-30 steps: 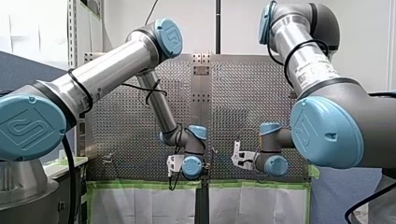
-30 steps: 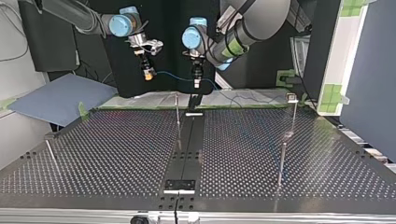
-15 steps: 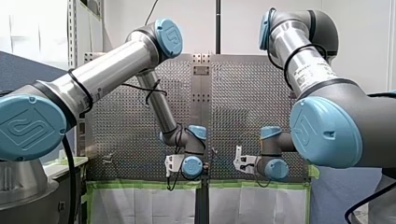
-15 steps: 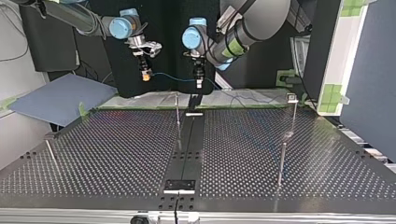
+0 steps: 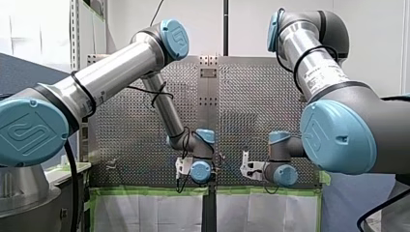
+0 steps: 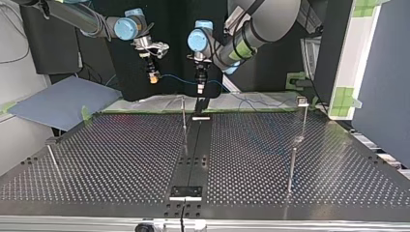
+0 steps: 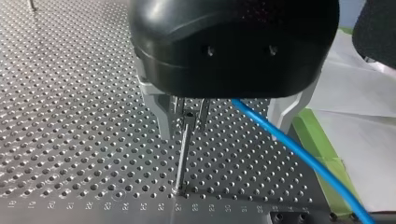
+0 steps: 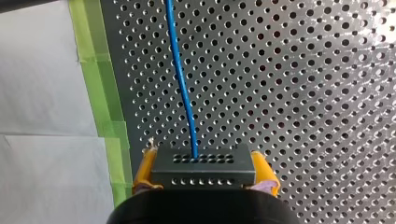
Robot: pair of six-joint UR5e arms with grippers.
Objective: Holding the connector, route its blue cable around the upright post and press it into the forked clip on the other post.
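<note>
Since a second ago, my left gripper point(image 6: 198, 88) has shifted slightly toward the top view's left, nearer a thin upright post point(image 6: 184, 118). Its jaws stand apart, and the blue cable point(image 7: 299, 156) passes between them, beside the post's forked clip point(image 7: 188, 114). My right gripper point(image 8: 204, 161), yellow-padded, is clamped on the black connector point(image 8: 204, 171), above the perforated desk point(image 6: 121, 154).
</note>
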